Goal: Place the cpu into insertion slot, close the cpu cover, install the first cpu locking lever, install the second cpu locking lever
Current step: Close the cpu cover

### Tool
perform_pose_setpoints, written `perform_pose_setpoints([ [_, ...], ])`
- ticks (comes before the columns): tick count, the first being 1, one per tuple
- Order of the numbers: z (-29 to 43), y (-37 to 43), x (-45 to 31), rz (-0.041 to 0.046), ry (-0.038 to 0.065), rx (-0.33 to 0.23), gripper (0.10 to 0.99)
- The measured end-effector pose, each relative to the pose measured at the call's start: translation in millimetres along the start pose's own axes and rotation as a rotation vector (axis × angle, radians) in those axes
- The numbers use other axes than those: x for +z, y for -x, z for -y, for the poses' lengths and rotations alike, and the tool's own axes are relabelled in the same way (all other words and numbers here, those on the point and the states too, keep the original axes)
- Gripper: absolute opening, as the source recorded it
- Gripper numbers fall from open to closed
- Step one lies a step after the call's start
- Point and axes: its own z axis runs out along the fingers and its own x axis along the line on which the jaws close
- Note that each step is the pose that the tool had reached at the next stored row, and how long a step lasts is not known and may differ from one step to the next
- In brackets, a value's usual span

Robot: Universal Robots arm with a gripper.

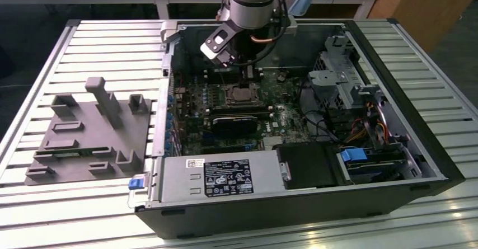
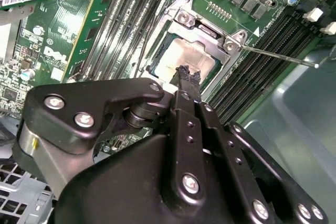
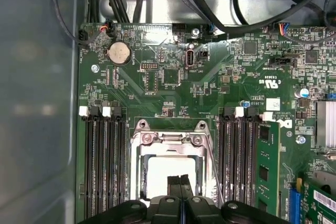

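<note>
Here's the claw [image 2: 188, 75], its two fingers pinched tight together with nothing between them, tip poised right over the insertion slot [image 1: 230, 95], at one edge of the cpu [image 2: 184, 56]. The cpu sits flat inside the slot, pale face up, so step one looks done. The cpu cover [image 2: 206, 31] lies down around it, framing that face through its window, and it looks closed. One locking lever [image 2: 278, 56] pokes out from the slot's corner, across the memory slots [image 2: 247, 85], plainly unlatched. I can't read the other lever beside the slot for sure. My call: the lever work is what's left.
</note>
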Motion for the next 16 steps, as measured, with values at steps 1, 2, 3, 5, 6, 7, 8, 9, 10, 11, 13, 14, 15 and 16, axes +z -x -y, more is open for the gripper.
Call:
perform_pose_setpoints([
  [1, 0.0, 0.0, -0.9, 0.0, 0.0, 0.0, 0.102],
  [2, 0.0, 0.0, -1.7, 0.0, 0.0, 0.0, 0.102],
  [3, 0.0, -0.1, -1.9, -0.0002, 0.0, 0.0, 0.102],
  [5, 0.0, -0.1, -1.9, -0.0005, 0.0, -0.015, 0.102],
  [6, 0.0, -0.1, -1.9, -0.0005, 0.0, -0.025, 0.102],
  [7, 0.0, -0.1, -2.0, -0.0007, -0.001, -0.05, 0.102],
  [8, 0.0, -0.1, -2.0, -0.0008, -0.001, -0.065, 0.102],
  [9, 0.0, -0.1, -2.0, -0.001, -0.002, -0.079, 0.102],
  [10, 0.0, -0.1, -2.0, -0.0012, -0.002, -0.094, 0.102],
  [11, 0.0, -0.1, -2.0, -0.0014, -0.003, -0.11, 0.102],
  [13, 0.0, -0.1, -2.0, -0.0018, -0.003, -0.143, 0.102],
  [14, 0.0, -0.1, -2.0, -0.0021, -0.004, -0.159, 0.102],
  [15, 0.0, -0.1, -2.0, -0.0023, -0.004, -0.176, 0.102],
  [16, 0.0, -0.1, -2.0, -0.0025, -0.004, -0.193, 0.102],
])
